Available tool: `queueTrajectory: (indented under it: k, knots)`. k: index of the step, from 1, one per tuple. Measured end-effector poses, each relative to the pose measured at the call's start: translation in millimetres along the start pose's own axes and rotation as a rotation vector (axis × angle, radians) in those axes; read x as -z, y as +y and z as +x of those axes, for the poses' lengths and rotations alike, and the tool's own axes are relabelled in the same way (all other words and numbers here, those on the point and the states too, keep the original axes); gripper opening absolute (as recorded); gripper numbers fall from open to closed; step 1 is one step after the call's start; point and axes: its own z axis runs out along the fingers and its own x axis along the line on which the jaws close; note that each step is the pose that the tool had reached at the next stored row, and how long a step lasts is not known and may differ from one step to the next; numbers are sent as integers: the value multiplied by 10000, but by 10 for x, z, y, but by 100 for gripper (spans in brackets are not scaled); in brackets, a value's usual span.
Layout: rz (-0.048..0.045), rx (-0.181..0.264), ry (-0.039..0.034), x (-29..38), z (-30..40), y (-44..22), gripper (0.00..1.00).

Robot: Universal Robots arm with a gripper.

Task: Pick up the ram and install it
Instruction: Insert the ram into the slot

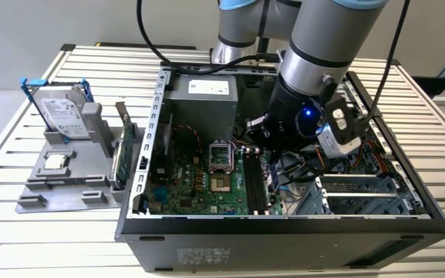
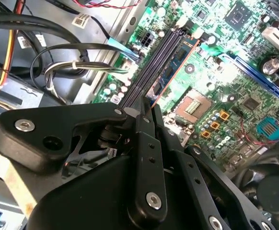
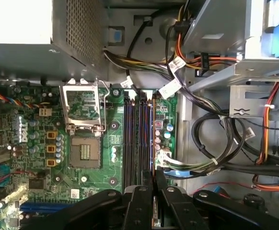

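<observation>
Black two-fingered gripper (image 2: 149,108) clamped the thin blue circuit-board ram (image 2: 175,62) over the black memory slots (image 3: 134,134).
Installation under way; seating apparently needs straight downward pressure.

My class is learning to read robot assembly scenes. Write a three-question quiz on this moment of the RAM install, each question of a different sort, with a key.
1. True or false: the ram stands on edge over the memory slots, held near the middle by the gripper.
2. Multiple choice: where is the hard drive? A) inside the case B) upright on the grey stand beside the case C) in the gripper
3. Fill in: the CPU socket on the motherboard has its metal frame flipped ____.

Key: 1 true; 2 B; 3 open
</observation>
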Motion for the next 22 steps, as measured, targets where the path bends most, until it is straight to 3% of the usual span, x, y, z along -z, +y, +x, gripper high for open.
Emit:
queueTrajectory:
  k: [12,22]
  knots:
    - [14,0,0,-163,-5,-2,0]
    - [36,-1,0,-259,-8,-4,0]
